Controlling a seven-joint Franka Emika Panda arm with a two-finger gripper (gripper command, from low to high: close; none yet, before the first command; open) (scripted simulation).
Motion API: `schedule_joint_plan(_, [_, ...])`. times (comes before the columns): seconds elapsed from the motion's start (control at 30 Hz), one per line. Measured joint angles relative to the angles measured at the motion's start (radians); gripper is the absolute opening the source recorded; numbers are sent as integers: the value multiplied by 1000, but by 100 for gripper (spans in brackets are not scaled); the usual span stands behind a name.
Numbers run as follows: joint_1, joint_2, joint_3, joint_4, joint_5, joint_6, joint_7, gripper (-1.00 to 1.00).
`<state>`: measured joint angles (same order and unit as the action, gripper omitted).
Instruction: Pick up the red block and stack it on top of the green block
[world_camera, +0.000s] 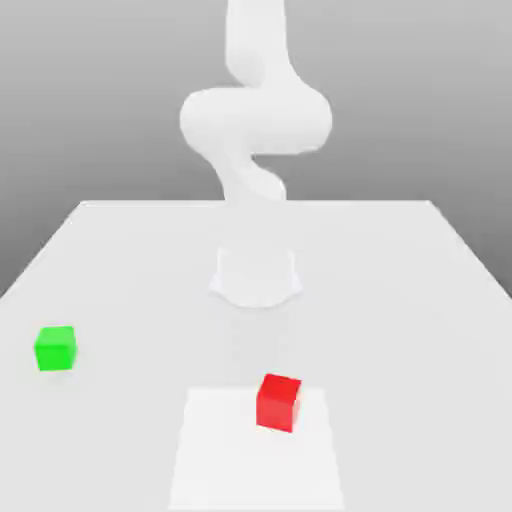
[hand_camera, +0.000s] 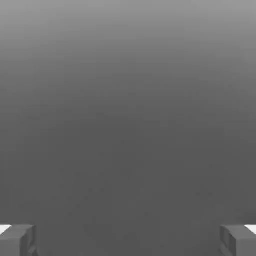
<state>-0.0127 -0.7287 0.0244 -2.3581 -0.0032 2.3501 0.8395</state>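
The red block is a small matte cube resting on the white table, near the front and a little to the exterior view's right of centre. The green block, a cube of the same size, sits apart from it far toward the exterior view's left. In the hand view my gripper is open: its two grey fingertips stand wide apart with nothing between them, facing a plain grey background. Neither block is touched.
The white arm rises from its round base at the table's middle and bends upward out of the picture. A lighter square patch lies on the table under the red block.
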Motion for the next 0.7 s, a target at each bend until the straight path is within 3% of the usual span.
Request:
schedule_joint_plan(0.57, [-45,630,119,-469,15,427,306,0])
schedule_joint_plan(0.7, [-44,786,110,-482,-28,551,360,0])
